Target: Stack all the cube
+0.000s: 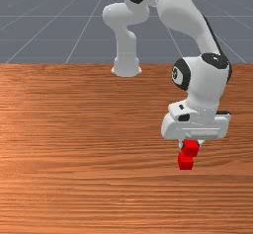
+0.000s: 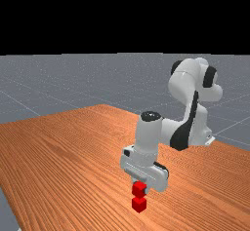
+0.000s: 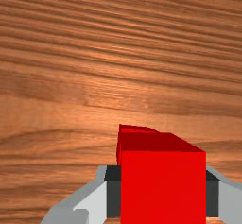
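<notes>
1. claw point(image 3: 163, 192) and its load: the two fingers point(image 3: 113, 192) press on opposite sides of the upper cube point(image 1: 190, 148), so the claw is pinching it. the cube has no long axis; in the wrist view its sides lie square to the finger pads.
2. key relation: the lower cube point(image 2: 139, 204) lies beneath the claw and its load. in the far view the two line up closely; in the front view the lower one sits slightly toward the front view's left. in the wrist view it peeks out past the upper cube, along one side and beyond the face away from the hand. whether the two touch cannot be told.
3. position on the table point(image 1: 74, 154): both cubes are well forward of the back edge, by which the arm's base point(image 1: 126, 55) stands, and toward the front view's right.
4. surroundings: the arm point(image 1: 178, 13) reaches over from behind, and no obstacle shows between the cubes. the upper cube hides much of the lower one's top.
5. interpretation: the step in hand appears to be setting down, late in the task. a small shift toward the lower cube's middle may be needed before release; let go off-centre, the upper cube could tip.
</notes>
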Motion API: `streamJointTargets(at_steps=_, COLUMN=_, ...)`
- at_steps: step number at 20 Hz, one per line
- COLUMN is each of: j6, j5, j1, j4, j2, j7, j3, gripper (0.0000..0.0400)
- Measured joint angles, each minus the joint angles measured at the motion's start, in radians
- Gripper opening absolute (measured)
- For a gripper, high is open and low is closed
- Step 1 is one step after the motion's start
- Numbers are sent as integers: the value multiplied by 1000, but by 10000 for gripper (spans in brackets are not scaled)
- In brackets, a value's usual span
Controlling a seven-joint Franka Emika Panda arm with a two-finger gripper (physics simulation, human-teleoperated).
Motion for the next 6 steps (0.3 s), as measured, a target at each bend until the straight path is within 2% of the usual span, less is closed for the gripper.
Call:
streamJointTargets(at_steps=5, j6=-5, j5=-2, j1=3, j4=3, j2=22, j7=-2, j3=4, gripper=190)
streamJointTargets(at_steps=6, j6=-8, j5=-3, j1=3, j4=3, j2=22, j7=-2, j3=3, gripper=272)
